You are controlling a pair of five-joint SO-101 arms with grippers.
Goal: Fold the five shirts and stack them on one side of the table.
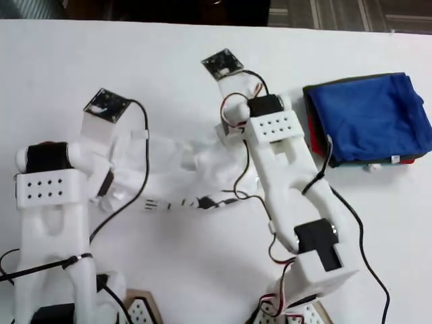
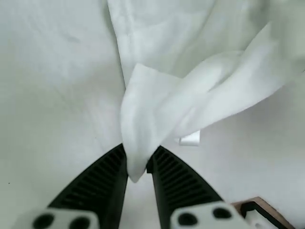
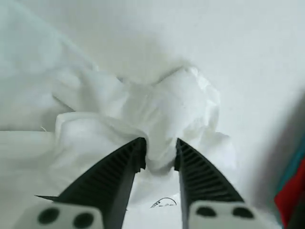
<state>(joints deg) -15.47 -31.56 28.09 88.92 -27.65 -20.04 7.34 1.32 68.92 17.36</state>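
Left gripper [image 2: 138,167] is pinched shut on a thin fold of the white shirt [image 1: 177,160]. The right gripper [image 3: 159,157] is pinched shut on a bunched-up lump of the same shirt. The big white table [image 1: 101,54] is under it all. The shirt is in the middle of the table, between my two arms. Its long way runs across from one gripper to the other, and it looks crumpled, not flat. In the left wrist view the cloth goes up and away from the jaws in a twisted strip. The stack of folded shirts [image 1: 368,118] sits off to one side, just beside the right arm and well apart from the left one. It has a blue shirt on top, and red and dark edges peek out below. I think the next move hangs on this: the shirt is stretched between both grippers, so they must work as a pair to lay it flat. The right arm is the nearer one to the stack.
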